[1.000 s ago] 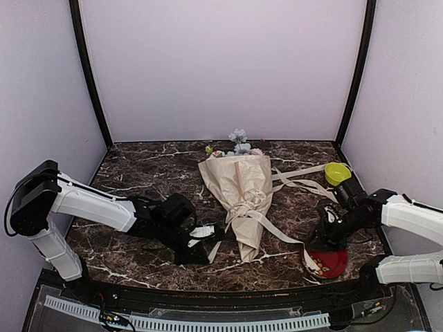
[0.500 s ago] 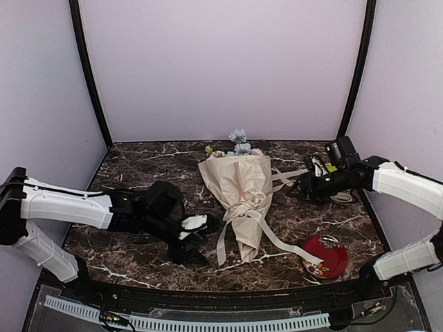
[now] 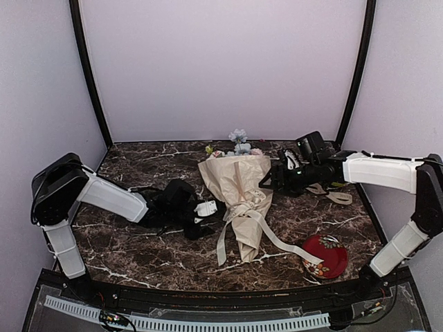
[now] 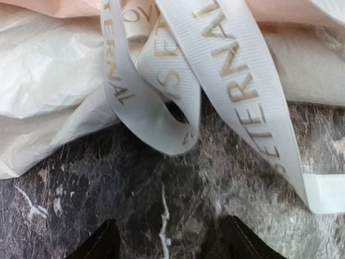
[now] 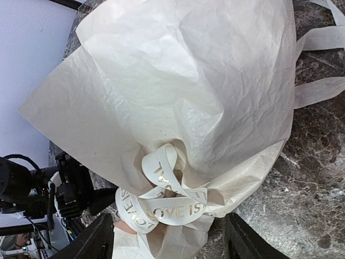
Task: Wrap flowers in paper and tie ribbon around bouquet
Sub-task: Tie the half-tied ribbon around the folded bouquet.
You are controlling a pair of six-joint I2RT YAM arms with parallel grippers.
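Note:
The bouquet (image 3: 239, 187) lies in the middle of the marble table as a cream paper (image 5: 188, 81) cone. The flowers (image 3: 239, 142) show at its far, wide end. The ribbon (image 3: 243, 204) is knotted round the cone's waist, and its tails trail toward the near edge. My left gripper (image 3: 208, 214) is low at the cone's left, open, with only marble between its fingertips (image 4: 102, 245); ribbon loops (image 4: 161, 108) hang just ahead. My right gripper (image 3: 270, 181) is at the cone's right, open, fingertips (image 5: 248, 237) either side of the knot (image 5: 167, 199) without touching it.
A red dish (image 3: 327, 257) sits near the front right, with a ribbon tail (image 3: 291, 245) running to it. More loose ribbon (image 3: 336, 197) lies under the right arm. Pale walls close the table in on three sides.
Both grippers have opened. The left one moved away from the near edge to the cone's waist. The right one left the red dish, swung round the back and came to the cone's right side.

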